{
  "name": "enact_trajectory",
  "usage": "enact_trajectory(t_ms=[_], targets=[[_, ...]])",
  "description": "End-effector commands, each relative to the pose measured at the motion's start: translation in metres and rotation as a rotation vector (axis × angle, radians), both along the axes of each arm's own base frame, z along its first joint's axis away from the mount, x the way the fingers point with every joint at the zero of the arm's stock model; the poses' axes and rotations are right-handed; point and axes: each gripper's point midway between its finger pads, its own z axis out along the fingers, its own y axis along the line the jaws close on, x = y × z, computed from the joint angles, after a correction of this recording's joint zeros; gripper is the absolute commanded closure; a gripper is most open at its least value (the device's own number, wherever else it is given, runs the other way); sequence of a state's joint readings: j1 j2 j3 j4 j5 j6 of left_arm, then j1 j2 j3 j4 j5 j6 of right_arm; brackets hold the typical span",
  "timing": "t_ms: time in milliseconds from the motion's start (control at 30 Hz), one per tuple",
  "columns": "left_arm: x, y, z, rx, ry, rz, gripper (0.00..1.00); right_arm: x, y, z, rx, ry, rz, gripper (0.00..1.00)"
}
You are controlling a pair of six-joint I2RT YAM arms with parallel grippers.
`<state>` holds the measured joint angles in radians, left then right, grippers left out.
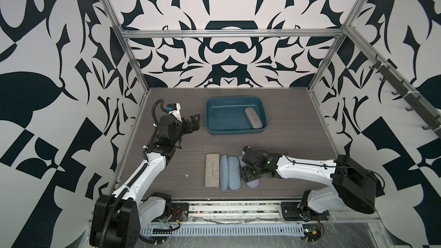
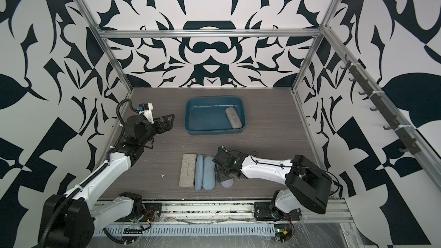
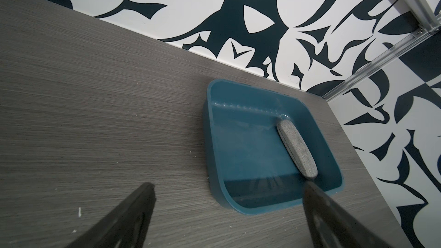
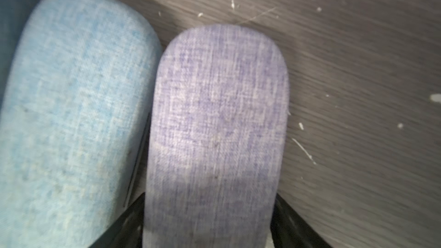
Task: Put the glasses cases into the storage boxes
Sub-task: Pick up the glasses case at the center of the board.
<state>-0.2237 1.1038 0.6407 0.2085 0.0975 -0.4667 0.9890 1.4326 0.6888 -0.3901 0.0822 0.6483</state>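
Five glasses cases are here, and no single view gives all of them well. In both top views I see a row on the wooden table (image 1: 188,161) near its front edge. The beige case (image 1: 212,170), a light blue case (image 1: 223,172) and a second light blue case (image 1: 234,172) lie side by side. Next comes the lilac case (image 1: 253,183), of which mostly the near end shows, because the right gripper (image 1: 247,177) stands over the rest.

The right wrist view gives what the top views hide. The woven lilac top lies flat on the table, just beside its blue neighbour, with a narrow dark gap between them. A black finger (image 4: 132,213) stands at each long side, right against the fabric. Whether the fingers press or only touch, I cannot tell. Their tips are cut off by the picture edge and the view is a little blurred.

The grey-brown case (image 1: 253,117) lies inside the dark teal tray (image 1: 235,131), at its right side and slanted. The left wrist view shows it close along the wall there. It also shows the left gripper (image 3: 229,186) spread wide and holding nothing, above the table beside the tray's left end. The lilac case and the tray are well apart.
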Motion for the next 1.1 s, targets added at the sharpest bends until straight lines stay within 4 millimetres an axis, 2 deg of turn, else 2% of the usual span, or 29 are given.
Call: enact_trajectory(t_ms=[0,100,233,300,400,533,600,733,867,933,1067], targets=[[-0.003,-0.002,-0.006,0.004,0.007,-0.012,0.01,0.002,-0.002,0.003,-0.001,-0.019,-0.020,0.21],[-0.003,-0.002,-0.007,0.004,0.008,-0.012,0.01,0.003,-0.002,-0.001,-0.010,-0.018,-0.023,0.24],[-0.003,-0.002,-0.008,0.004,0.011,-0.013,0.01,0.006,-0.003,0.001,-0.012,-0.030,-0.031,0.32],[-0.003,-0.002,-0.009,0.005,0.014,-0.013,0.01,0.007,-0.004,0.005,-0.012,-0.041,-0.036,0.38],[-0.002,-0.002,-0.009,0.004,0.014,-0.011,0.01,0.008,-0.006,0.019,-0.006,-0.060,-0.038,0.40],[-0.002,-0.002,-0.011,0.005,0.017,-0.011,0.01,0.013,-0.009,0.053,0.024,-0.125,-0.037,0.42],[-0.001,-0.002,-0.013,0.006,0.020,-0.011,0.01,0.023,-0.016,0.076,0.009,-0.202,-0.047,0.42],[0.000,-0.003,-0.014,0.006,0.021,-0.013,0.01,0.038,-0.019,0.123,0.006,-0.302,-0.028,0.42],[0.001,-0.003,-0.016,0.008,0.025,-0.015,0.01,0.066,-0.016,0.164,0.005,-0.386,-0.017,0.42],[0.001,-0.004,-0.018,0.006,0.027,-0.015,0.01,0.088,-0.015,0.181,0.021,-0.424,-0.035,0.42],[0.002,-0.005,-0.021,-0.002,0.036,-0.022,0.01,0.144,-0.010,0.209,0.102,-0.486,-0.089,0.42]])
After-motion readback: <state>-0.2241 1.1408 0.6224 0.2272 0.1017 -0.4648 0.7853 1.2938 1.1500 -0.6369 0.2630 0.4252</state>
